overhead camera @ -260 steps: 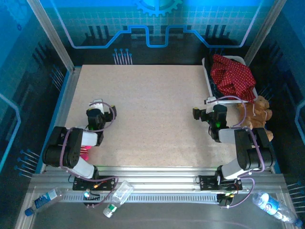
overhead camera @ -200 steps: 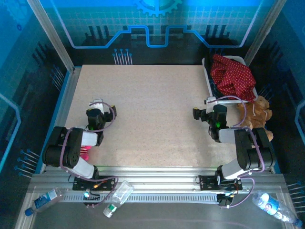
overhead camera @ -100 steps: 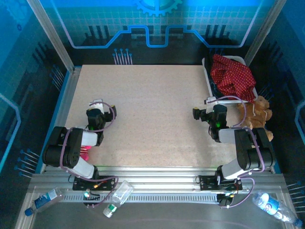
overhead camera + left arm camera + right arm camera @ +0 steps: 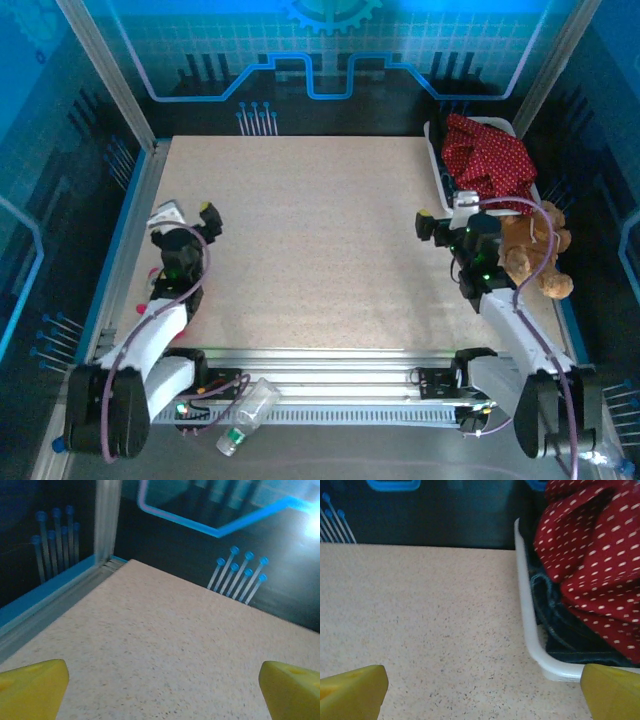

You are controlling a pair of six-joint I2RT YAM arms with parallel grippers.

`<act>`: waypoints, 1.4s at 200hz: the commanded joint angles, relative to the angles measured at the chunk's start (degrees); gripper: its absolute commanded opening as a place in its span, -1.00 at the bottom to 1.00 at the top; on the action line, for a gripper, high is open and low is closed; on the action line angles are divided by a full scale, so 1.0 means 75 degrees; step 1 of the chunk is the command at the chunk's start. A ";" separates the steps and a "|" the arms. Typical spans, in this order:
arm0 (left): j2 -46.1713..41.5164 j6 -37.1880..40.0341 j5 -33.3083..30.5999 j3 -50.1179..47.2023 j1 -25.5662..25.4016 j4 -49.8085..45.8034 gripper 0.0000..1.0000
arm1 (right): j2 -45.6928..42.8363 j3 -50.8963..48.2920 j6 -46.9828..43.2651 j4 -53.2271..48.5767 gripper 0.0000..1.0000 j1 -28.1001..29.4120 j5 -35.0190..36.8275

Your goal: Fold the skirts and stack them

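Observation:
The red skirt with small white dots (image 4: 488, 160) lies heaped in a white bin (image 4: 436, 160) at the table's far right. In the right wrist view the red skirt (image 4: 592, 555) rests on dark blue denim (image 4: 559, 625) inside the bin's rim (image 4: 526, 615). My right gripper (image 4: 445, 210) hovers open over bare table just left of the bin's near corner, with its yellow fingertips (image 4: 352, 690) wide apart around the empty middle of the right gripper (image 4: 482, 695). My left gripper (image 4: 186, 213) is open near the table's left edge; between the yellow fingers (image 4: 32, 687) of the left gripper (image 4: 162, 690) there is nothing.
A brown teddy bear (image 4: 535, 250) sits beside the right arm, just in front of the bin. A bit of pink plush (image 4: 152, 288) peeks out by the left arm. A plastic bottle (image 4: 245, 408) lies on the metal rail in front. A raised frame (image 4: 55, 600) borders the table's left side.
Both arms have unfolded from their tucked pose. The left gripper has shifted left toward the table edge, the right gripper up and right toward the bin. Both stay open.

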 commanded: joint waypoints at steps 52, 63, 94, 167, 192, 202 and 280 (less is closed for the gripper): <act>-0.1085 -0.5711 0.0226 0.0900 0.0103 -0.5540 0.98 | 0.2337 0.4528 0.2162 -0.4675 1.00 -0.2050 0.0729; -0.1156 -0.5764 0.0471 0.0927 0.0174 -0.5688 0.98 | 0.3104 0.5332 0.1889 -0.5092 1.00 -0.2205 0.0731; -0.1403 -0.5598 0.0949 0.0813 0.0509 -0.5712 0.98 | 0.4866 0.7055 0.1334 -0.5488 1.00 -0.2440 0.0483; -0.1038 -0.3896 0.2197 0.1068 0.0898 -0.4794 0.98 | 0.8126 1.0045 0.0514 -0.5898 0.54 -0.2403 -0.0684; -0.0833 -0.3389 0.2940 0.1446 0.0906 -0.4680 0.98 | 0.7918 1.0137 0.0422 -0.6016 -0.52 -0.2228 0.0154; -0.0731 -0.3317 0.3193 0.1613 0.0897 -0.4697 0.98 | 0.7496 0.9813 0.0299 -0.5825 -0.73 -0.2124 0.0385; 0.1050 -0.2915 0.4711 0.3215 0.0082 -0.4312 0.98 | 0.4289 0.8667 0.0608 -0.5714 -1.00 -0.0400 -0.1169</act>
